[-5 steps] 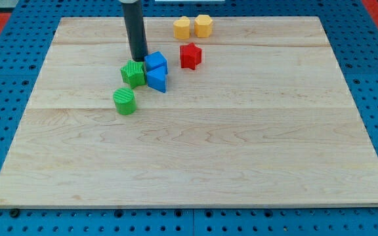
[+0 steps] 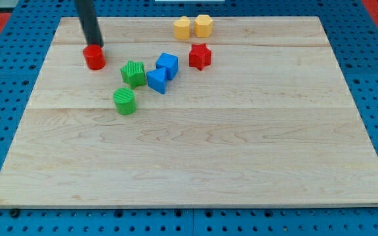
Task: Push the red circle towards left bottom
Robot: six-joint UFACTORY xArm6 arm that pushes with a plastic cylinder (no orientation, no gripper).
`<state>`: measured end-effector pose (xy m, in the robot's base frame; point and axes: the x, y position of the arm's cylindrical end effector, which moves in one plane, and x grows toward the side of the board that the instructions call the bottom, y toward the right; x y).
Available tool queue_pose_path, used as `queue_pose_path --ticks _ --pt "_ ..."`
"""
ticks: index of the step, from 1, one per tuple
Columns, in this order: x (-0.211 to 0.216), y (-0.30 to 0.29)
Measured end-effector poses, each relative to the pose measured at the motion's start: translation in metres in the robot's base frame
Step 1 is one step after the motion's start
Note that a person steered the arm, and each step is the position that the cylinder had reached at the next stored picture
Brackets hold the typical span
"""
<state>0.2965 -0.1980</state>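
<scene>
The red circle (image 2: 94, 58), a short red cylinder, sits at the upper left of the wooden board (image 2: 189, 157). My tip (image 2: 95, 46) rests right at its top edge, touching or nearly touching it; the dark rod rises out of the view's top. To the right stand a green star (image 2: 133, 73) and a green cylinder (image 2: 125, 101) below it. Two blue blocks lie beside them, one wedge-like (image 2: 156, 80) and one a cube (image 2: 168, 65). A red star (image 2: 200, 56) lies further right.
Two yellow blocks (image 2: 182, 27) (image 2: 203, 25) sit side by side near the board's top edge. Blue pegboard (image 2: 5, 118) surrounds the board on all sides.
The rod has moved left from beside the green star and blue blocks to the red circle. The red circle now shows at the upper left. The blue cube and red star shifted slightly right.
</scene>
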Motion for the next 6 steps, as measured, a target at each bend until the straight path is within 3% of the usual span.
queue_pose_path --ticks 1,3,5,6 --pt "0.047 0.000" --pt "0.094 0.033" --pt "0.160 -0.012" --pt "0.169 -0.015"
